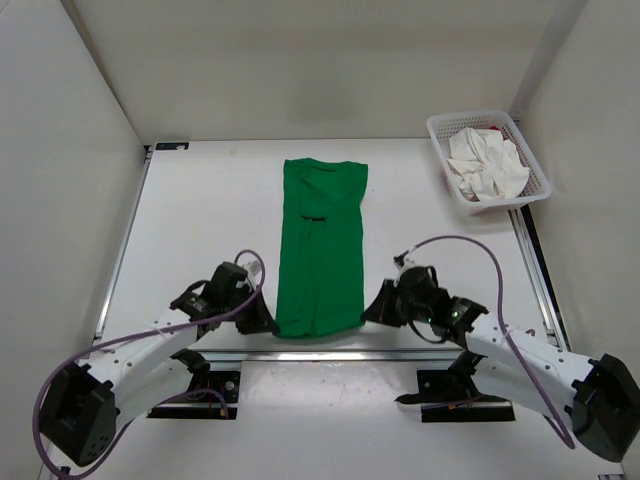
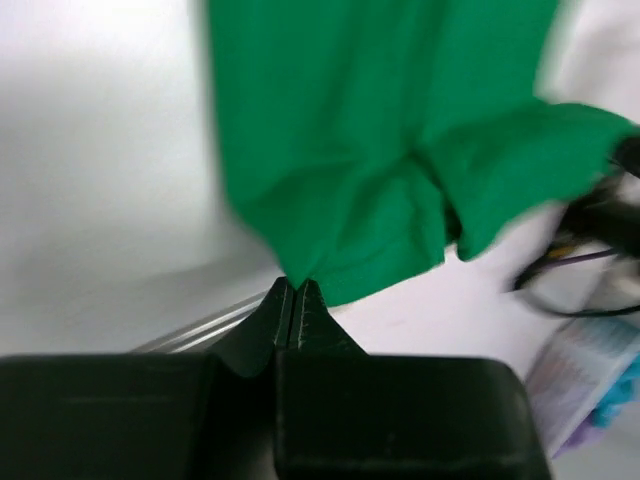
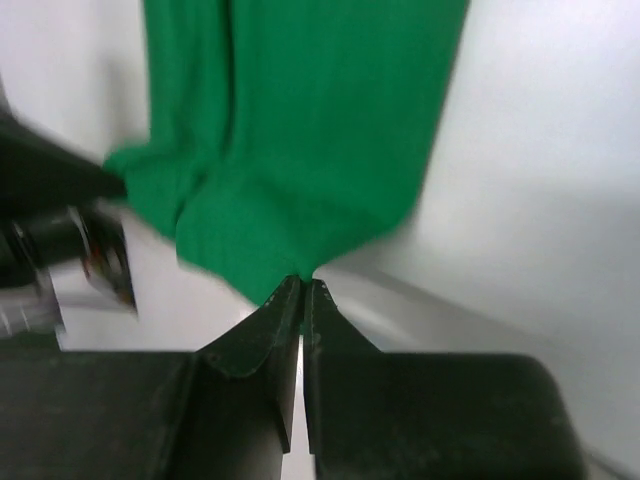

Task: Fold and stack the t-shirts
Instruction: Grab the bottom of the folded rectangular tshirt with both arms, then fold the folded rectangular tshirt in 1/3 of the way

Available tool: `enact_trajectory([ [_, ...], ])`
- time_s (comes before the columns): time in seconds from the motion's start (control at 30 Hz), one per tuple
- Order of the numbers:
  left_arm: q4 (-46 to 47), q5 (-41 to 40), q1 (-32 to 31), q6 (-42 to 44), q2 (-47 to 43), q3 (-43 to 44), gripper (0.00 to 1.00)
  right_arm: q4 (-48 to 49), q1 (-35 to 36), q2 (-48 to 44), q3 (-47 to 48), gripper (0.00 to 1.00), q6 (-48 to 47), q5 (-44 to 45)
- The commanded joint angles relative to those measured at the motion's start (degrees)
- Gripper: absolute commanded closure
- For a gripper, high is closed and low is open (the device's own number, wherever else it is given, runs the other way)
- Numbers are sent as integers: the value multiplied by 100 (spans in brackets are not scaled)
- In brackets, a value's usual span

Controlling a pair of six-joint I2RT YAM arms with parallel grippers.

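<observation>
Closed black fingers of the left tool (image 2: 296, 285) pinch the near left corner of the green t-shirt (image 2: 380, 150). The right tool (image 3: 303, 283) is clamped the same way on the near right corner. Seen from above, the shirt lies mid-bench (image 1: 200, 220) as a narrow strip. Its long axis runs from the near edge straight toward the far side, and its near hem spans the gap between both tools. It is bright, plain and folded lengthwise, with creases and a bunched layer toward the far end. Well apart at the far right, a white mesh basket (image 1: 443, 160) holds the crumpled white t-shirt (image 1: 487, 168), with a sliver of red cloth (image 1: 492, 130) behind it.
</observation>
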Motion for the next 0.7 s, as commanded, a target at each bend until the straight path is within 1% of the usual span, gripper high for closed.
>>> enact_trajectory([
  [0.0,312,161,473,182,330,1085,100,86,-1034,519,908,100,-919,-467],
  [0.03,618,233,754,182,662,1347,100,183,-1436,791,1023,100,-1233,-696],
  [0.07,821,346,879,191,1083,1585,100,262,-1814,1211,1311,100,-1523,-855],
  [0.1,971,417,1063,235,1600,1744,100,289,-1931,1442,1645,100,-1761,-995],
  [0.13,1042,331,1169,270,1875,2085,100,246,-2167,1879,2074,100,-1851,-1006],
  [0.17,1182,304,1196,314,2313,2375,100,254,-2318,2318,2261,99,-2043,-1040],
  [0.2,1244,286,1249,253,2692,2500,100,210,-2458,2540,2620,100,-2201,-1041],
  [0.23,1384,208,1319,218,2861,2762,100,219,-2529,2925,2815,100,-2264,-1119],
  [0.3,1421,-20,1504,235,3475,3307,100,210,-2740,3655,3499,100,-2379,-1164],
  [0.33,1438,-56,1548,270,3634,3458,100,210,-2767,3807,3624,100,-2440,-1190],
  [0.37,1491,-91,1670,244,3923,3668,100,158,-2854,4121,4000,100,-2484,-1269],
  [0.43,1457,-179,1715,270,4338,4064,100,88,-2951,4544,4572,100,-2502,-1313],
  [0.5,1369,-259,1820,305,4925,4573,100,26,-3057,5080,4959,100,-2589,-1313],
  [0.6,1456,-311,1882,288,5383,4926,100,26,-3171,5546,5364,100,-2651,-1418],
  [0.67,1325,-338,1873,375,5718,5198,100,-175,-3233,5941,5681,100,-2721,-1436],
])
